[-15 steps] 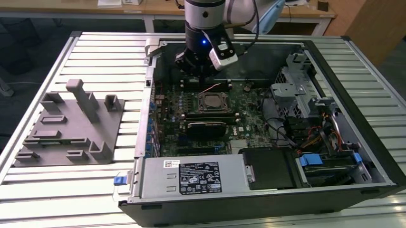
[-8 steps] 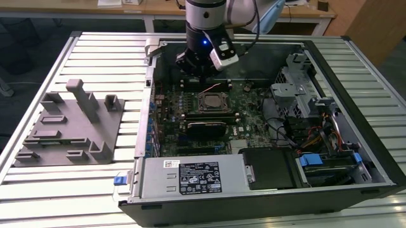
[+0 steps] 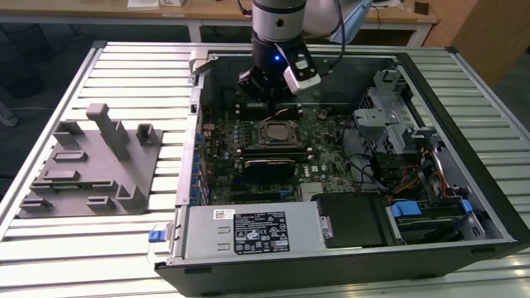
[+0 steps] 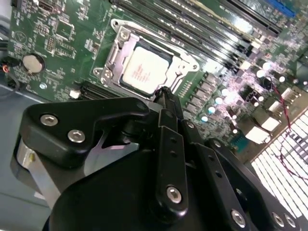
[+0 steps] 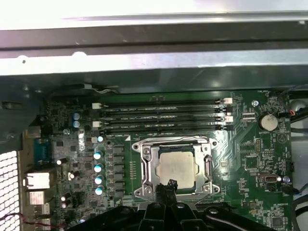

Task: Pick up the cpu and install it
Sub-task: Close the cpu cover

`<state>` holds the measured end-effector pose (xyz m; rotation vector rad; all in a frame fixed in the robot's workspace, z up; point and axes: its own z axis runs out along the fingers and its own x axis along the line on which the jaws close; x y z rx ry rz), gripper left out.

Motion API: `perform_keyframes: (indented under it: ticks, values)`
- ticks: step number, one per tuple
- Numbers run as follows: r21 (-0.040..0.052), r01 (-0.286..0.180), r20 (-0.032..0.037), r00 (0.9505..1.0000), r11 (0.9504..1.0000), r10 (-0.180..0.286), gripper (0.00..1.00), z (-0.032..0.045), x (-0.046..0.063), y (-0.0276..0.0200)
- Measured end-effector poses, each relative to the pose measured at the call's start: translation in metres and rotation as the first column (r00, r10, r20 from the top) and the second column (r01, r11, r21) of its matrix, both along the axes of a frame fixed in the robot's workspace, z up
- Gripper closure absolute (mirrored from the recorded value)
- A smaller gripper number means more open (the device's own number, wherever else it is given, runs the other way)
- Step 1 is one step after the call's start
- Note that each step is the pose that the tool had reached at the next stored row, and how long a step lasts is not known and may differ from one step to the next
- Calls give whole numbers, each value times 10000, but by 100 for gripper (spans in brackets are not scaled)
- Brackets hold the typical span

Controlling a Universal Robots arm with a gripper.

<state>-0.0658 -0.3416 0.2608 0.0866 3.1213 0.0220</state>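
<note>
Open computer case [image 3: 331, 273], cpu [image 4: 144, 71] seated in its motherboard socket [image 4: 115, 53], gripper [image 4: 166, 94] just above socket edge, fingertips clenched together, empty.

From where I stand, the cpu [image 5: 177, 166] top lies open just ahead of the gripper [image 5: 168, 185] and its fingers [image 4: 166, 125], ringed by the raised socket frame [image 5: 208, 166], while memory slots [image 5: 163, 118] and the case wall [image 5: 144, 62] lie off to the side of the socket.

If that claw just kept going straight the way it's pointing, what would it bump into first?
Probably the cpu lying in the socket frame. In both wrist views the gripper aims at the chip's edge, so it might touch the metal frame first; the depth is unclear.
</note>
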Motion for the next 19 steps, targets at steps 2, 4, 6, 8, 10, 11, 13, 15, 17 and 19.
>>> perform_keyframes:
  ticks: [2, 4, 6, 8, 10, 11, 13, 15, 17, 19]
  values:
    - [0, 0, 0, 10000, 10000, 0, 89, -11, 20, -15]
    - [1, 0, 0, 10000, 10000, 0, 89, -21, 33, -30]
    - [-2, 1, 1, 10000, 10000, -1, 89, -32, 37, -34]
    - [-7, 3, 1, 10000, 10000, -3, 89, -56, 36, -35]
    - [-26, 1, 0, 10000, 10000, -1, 89, -88, 38, -35]
    - [-32, 1, 1, 10000, 10000, -1, 89, -101, 42, -33]
    - [-45, 2, 0, 10000, 10000, -2, 89, -119, 67, -28]
    - [-53, 2, -1, 10000, 10000, -2, 89, -130, 113, -24]
    - [-59, 2, -1, 10000, 10000, -2, 89, -153, 145, -22]
    - [-60, 1, -1, 10000, 10000, -1, 89, -190, 163, -21]
